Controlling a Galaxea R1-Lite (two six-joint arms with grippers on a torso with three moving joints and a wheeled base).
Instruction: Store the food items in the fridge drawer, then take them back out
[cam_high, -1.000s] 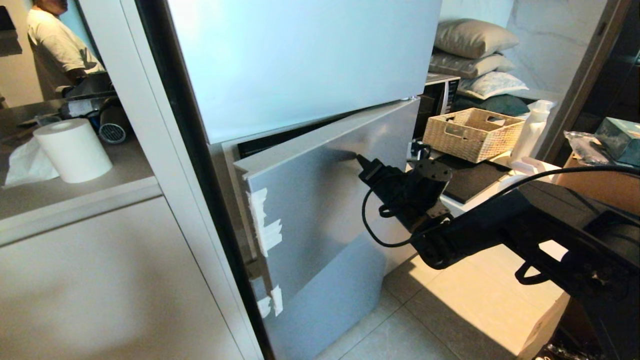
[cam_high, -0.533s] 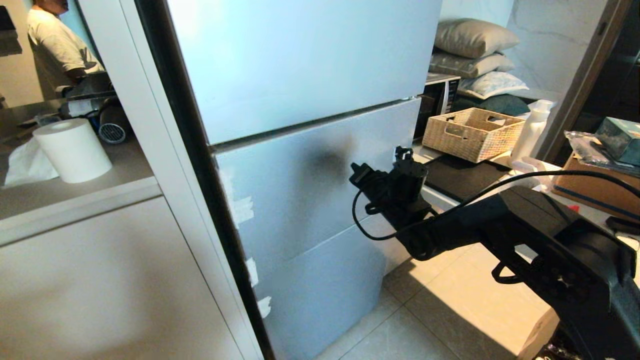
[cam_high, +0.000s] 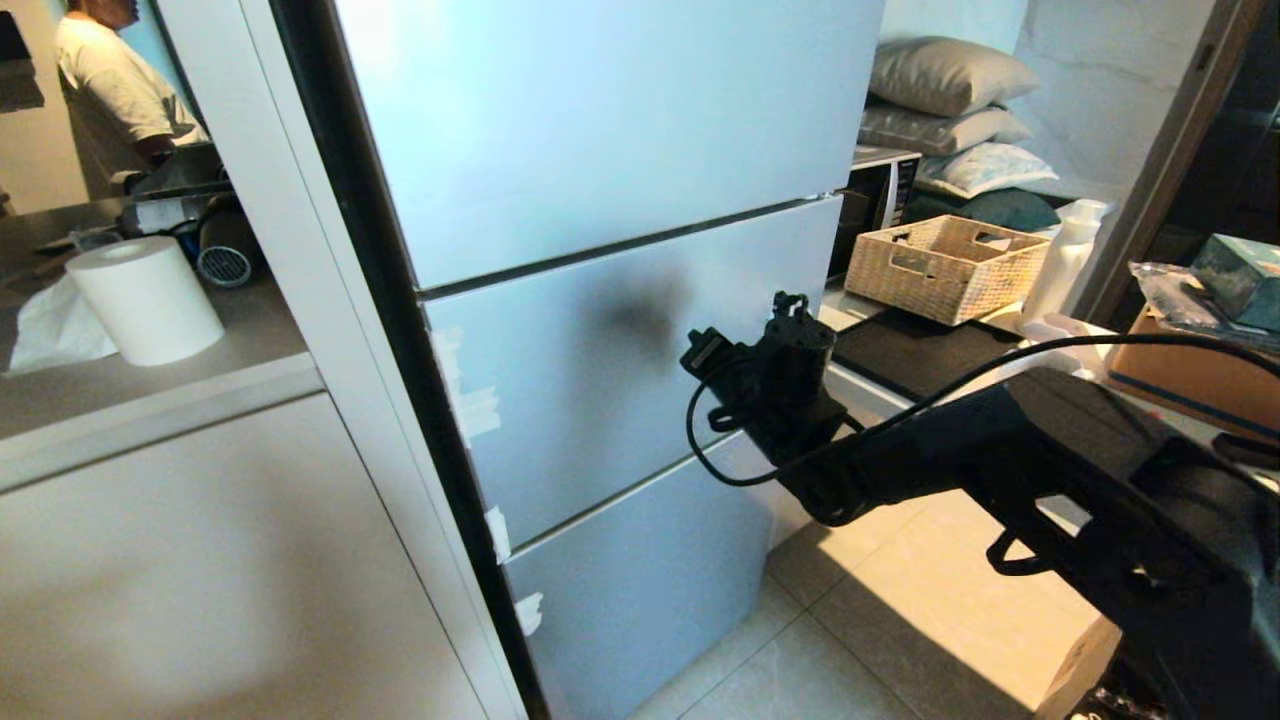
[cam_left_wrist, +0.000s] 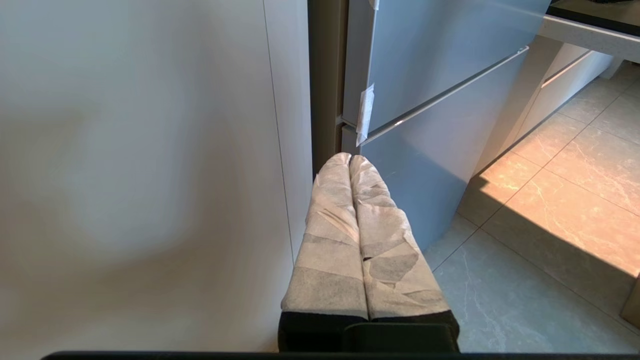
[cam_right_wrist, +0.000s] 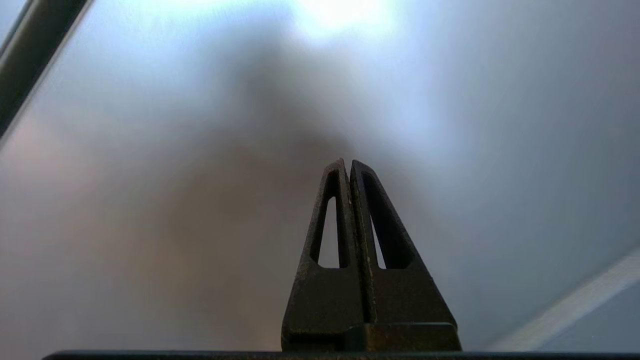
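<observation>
The right hand (cam_high: 700, 350) has its two fingers pressed together with nothing between them, and its tip is at the middle fridge door panel (cam_high: 600, 380), which sits flush with the panels above and below it. The left hand (cam_left_wrist: 350, 160) also has its taped fingers together and empty; it hangs low beside the white cabinet (cam_left_wrist: 150, 175), near the lowest panel. The food items and the fridge drawer are not visible in any view (presumably the drawer is behind the closed panels, and where the fruits are cannot be told). By judgement, the two round fruits would be firm, smooth and a little slippery, so a grip across the widest part should be safest, without too much force. The clear plastic drawer is probably light but stiff, and its tall front lip seems the natural place to hold. The head view shows the whole fridge front, the wicker basket (cam_high: 945, 265), the paper roll (cam_high: 145, 300) on the desk (cam_high: 240, 330) and a person (cam_high: 110, 90) behind. The right wrist view shows only the closed fingertips against the matte panel, and the left wrist view shows the tape tab (cam_left_wrist: 365, 112) at the panel edge and the floor (cam_left_wrist: 550, 210).
</observation>
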